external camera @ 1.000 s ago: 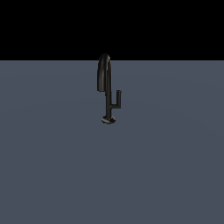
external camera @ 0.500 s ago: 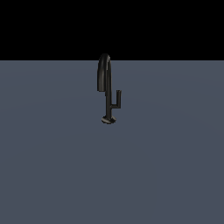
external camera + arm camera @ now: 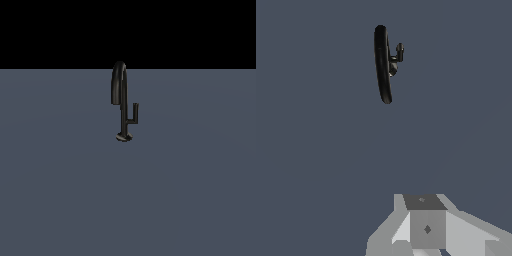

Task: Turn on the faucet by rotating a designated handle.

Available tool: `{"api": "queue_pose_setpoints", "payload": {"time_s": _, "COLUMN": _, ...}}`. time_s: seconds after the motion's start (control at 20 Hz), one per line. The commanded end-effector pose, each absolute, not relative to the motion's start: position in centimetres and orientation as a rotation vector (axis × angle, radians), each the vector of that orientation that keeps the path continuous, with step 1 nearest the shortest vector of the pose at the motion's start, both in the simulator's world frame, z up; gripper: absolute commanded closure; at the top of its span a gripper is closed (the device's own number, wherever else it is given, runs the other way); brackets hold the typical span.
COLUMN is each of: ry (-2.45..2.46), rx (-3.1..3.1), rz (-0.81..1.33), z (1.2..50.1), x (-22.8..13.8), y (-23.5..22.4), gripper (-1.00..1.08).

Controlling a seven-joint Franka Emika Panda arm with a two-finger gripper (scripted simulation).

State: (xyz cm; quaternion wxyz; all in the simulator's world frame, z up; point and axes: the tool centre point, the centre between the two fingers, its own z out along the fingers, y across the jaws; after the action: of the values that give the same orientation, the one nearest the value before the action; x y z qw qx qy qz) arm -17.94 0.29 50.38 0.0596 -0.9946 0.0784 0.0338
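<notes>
Body in view: only the gripper (image 3: 426, 227) end shows, in the wrist view; the exterior view shows none of the arm.
Colour: pale grey and white, with a darker grey top face.
Shape: a blocky, faceted central box with angled slabs flaring out either side.
Markings: a small dark diamond on the front face, a fainter one on top.

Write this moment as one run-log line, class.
faucet: upright on grey surface | handle: untouched, on exterior view's right of stem | claw: far from faucet, state unclear | phase: approach not yet made
</notes>
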Motion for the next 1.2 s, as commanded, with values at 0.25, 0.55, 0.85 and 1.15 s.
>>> {"api": "queue_pose_setpoints", "payload": {"time_s": 0.25, "ry": 0.386, "rx": -2.885, "rz": 0.248, "z": 49.0, "x": -13.4, "y": 0.2, "gripper": 1.08}}
{"api": "queue_pose_setpoints", "payload": {"time_s": 0.55, "ry": 0.5, "rx": -2.769, "rz": 0.36, "z": 47.5, "x": -9.7, "y": -0.1, "gripper": 1.08}}
{"api": "queue_pose_setpoints", "payload": {"time_s": 0.85, "ry": 0.608, "rx": -2.642, "rz": 0.469, "z": 45.6, "x": -6.2, "y": -0.6, "gripper": 1.08}}
{"api": "queue_pose_setpoints", "payload": {"time_s": 1.15, "ry": 0.711, "rx": -2.503, "rz": 0.573, "z": 43.3, "x": -2.7, "y": -1.3, "gripper": 1.08}}
